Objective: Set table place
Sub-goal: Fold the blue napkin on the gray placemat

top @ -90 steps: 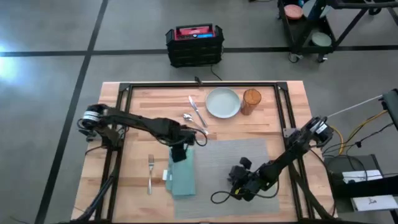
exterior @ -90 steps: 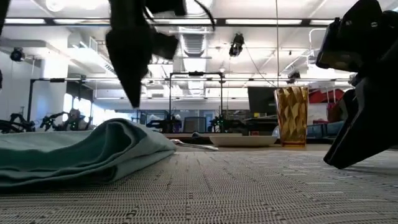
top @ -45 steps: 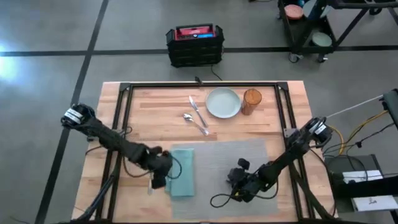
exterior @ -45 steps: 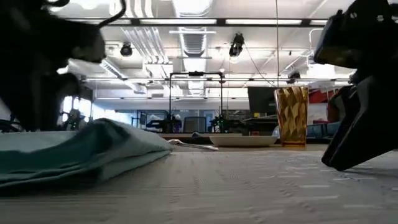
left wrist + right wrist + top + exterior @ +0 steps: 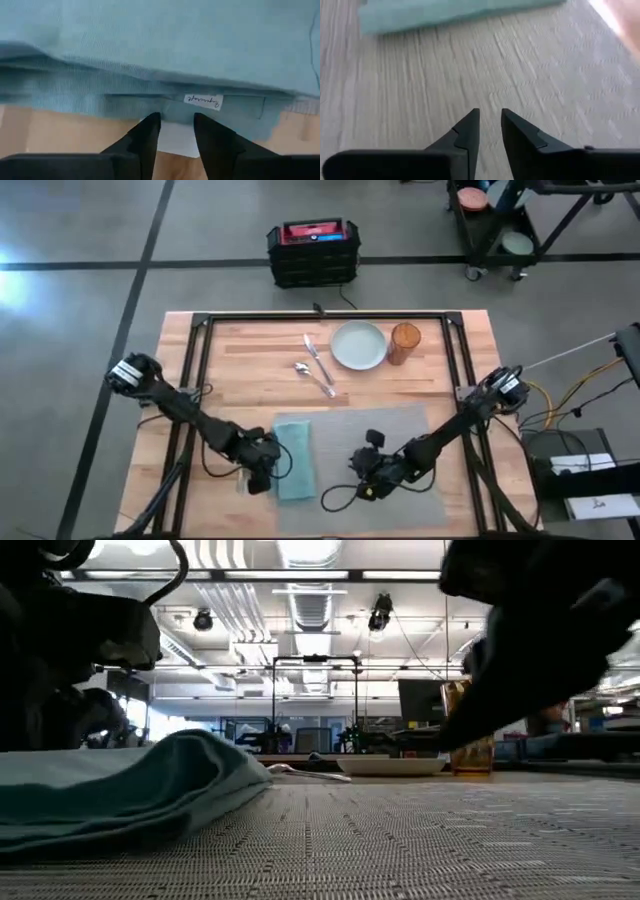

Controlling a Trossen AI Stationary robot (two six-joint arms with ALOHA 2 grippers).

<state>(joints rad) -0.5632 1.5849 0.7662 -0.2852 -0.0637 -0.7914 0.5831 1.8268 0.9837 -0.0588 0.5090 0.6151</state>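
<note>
On the table (image 5: 250, 350) a grey placemat (image 5: 390, 430) lies at the near middle, with a folded teal napkin (image 5: 296, 460) on its left part. My left gripper (image 5: 262, 475) is low at the napkin's left edge, open. A white tag (image 5: 176, 140) lies between its fingertips. The fork is mostly hidden under that gripper. My right gripper (image 5: 362, 485) hovers over the placemat's near part, open by a narrow gap with nothing between the fingers (image 5: 470, 125). Plate (image 5: 358, 345), amber glass (image 5: 404, 342), knife (image 5: 318, 360) and spoon (image 5: 315, 378) lie at the far side. My left gripper comes in low from the table's left, its fingertips (image 5: 152, 122) at the folded napkin's left edge (image 5: 170, 107), either side of the white tag. I cannot tell whether they touch the cloth or the tag.
A black metal frame (image 5: 200, 340) stands along the table's edges. A black crate (image 5: 312, 252) sits on the floor beyond the far edge. Bare wood lies between the placemat and the plate.
My left gripper has swung from above the napkin's far end toward the table's near left and come down low beside the napkin's left edge. My right gripper has moved left over the placemat, toward the napkin.
</note>
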